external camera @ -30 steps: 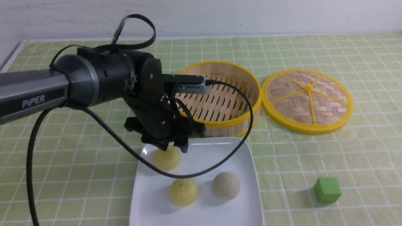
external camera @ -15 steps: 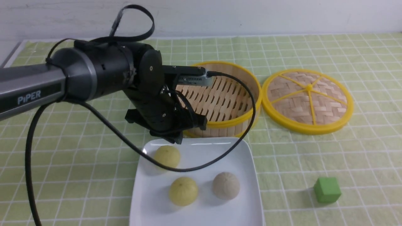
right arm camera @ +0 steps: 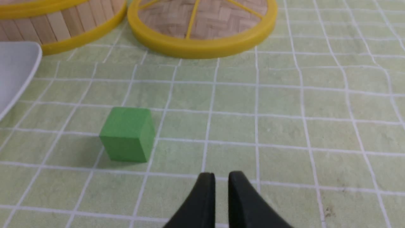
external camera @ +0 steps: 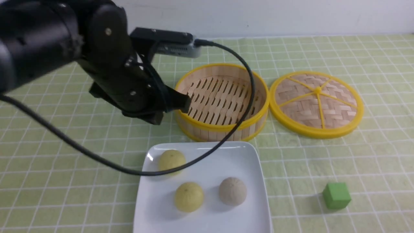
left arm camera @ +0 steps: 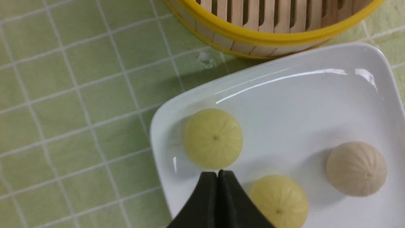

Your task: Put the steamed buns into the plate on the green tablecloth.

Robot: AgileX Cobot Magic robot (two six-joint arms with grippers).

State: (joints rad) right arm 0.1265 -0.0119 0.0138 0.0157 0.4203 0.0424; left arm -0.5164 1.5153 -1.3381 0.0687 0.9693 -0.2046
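Your left gripper (left arm camera: 217,177), fingertips pressed together on nothing, hangs above the plate (external camera: 245,155), where all three steamed buns (external camera: 189,196) sit. The green tablecloth (external camera: 323,161) spreads beneath, meeting a white wall (external camera: 291,16). Right gripper (right arm camera: 221,179): nearly closed, empty.

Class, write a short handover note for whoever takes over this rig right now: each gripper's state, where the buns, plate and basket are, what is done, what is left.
Left gripper: shut, empty, above the plate's far-left part.
Right gripper: nearly shut, empty, over bare green tablecloth near the green cube.
Steamed buns: two yellow and one beige, all on the plate.
Steamer basket: empty; its lid lies beside it.
Done: all three visible buns plated.
Left: nothing but parking the arms, as far as can be seen.
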